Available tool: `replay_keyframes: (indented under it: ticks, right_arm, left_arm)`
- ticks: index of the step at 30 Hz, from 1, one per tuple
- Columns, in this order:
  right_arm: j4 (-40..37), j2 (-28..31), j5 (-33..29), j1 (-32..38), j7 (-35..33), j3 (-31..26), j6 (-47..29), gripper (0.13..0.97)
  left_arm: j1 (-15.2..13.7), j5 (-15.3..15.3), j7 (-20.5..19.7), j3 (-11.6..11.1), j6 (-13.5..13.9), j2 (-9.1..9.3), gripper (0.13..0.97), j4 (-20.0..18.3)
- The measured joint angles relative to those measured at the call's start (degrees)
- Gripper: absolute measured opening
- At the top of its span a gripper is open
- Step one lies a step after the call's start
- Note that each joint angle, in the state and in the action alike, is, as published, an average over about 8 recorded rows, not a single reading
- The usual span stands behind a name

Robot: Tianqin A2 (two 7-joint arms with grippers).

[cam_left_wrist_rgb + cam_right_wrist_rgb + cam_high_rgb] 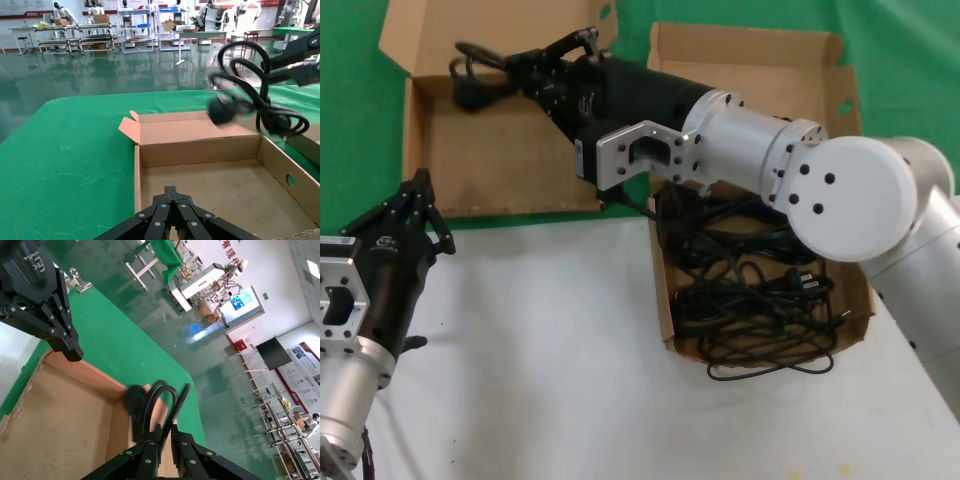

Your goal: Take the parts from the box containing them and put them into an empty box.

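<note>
My right gripper (523, 66) reaches across over the empty box (500, 160), the wide cardboard box at the back left. It is shut on a coiled black power cord (475, 78) that hangs above the box's far side. In the right wrist view the cord (150, 402) sits between the shut fingers of the right gripper (165, 426). Several more cords (750, 290) lie tangled in the box containing them (750, 60) on the right. My left gripper (420, 185) is shut and empty at the front left edge of the empty box.
The empty box's lid (420, 35) stands open at the back. In the left wrist view, the left gripper (171, 190) points at the bare box floor (225, 190), with the held cord (250, 102) beyond. A green cloth (350, 130) lies under the empty box and white table (540, 340) in front.
</note>
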Motion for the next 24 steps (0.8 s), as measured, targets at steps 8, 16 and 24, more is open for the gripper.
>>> replay_keyframes:
  ticks: [8, 16, 24]
  right_arm:
    - [-1.51, -0.07, 2.99, -0.79, -3.23, -0.03, 2.65, 0.213]
    - [-0.65, 0.59, 6.44, -1.45, -4.62, 1.76, 5.26, 0.306]
    - [3.53, 1.49, 5.99, -5.24, 1.44, 8.18, 7.25, 0.449]
  left_arm:
    - [0.00, 0.00, 0.00, 0.00, 0.00, 0.00, 0.145, 0.00]
    - [0.00, 0.00, 0.00, 0.00, 0.00, 0.00, 0.145, 0.00]
    - [0.00, 0.00, 0.00, 0.00, 0.00, 0.00, 0.145, 0.00]
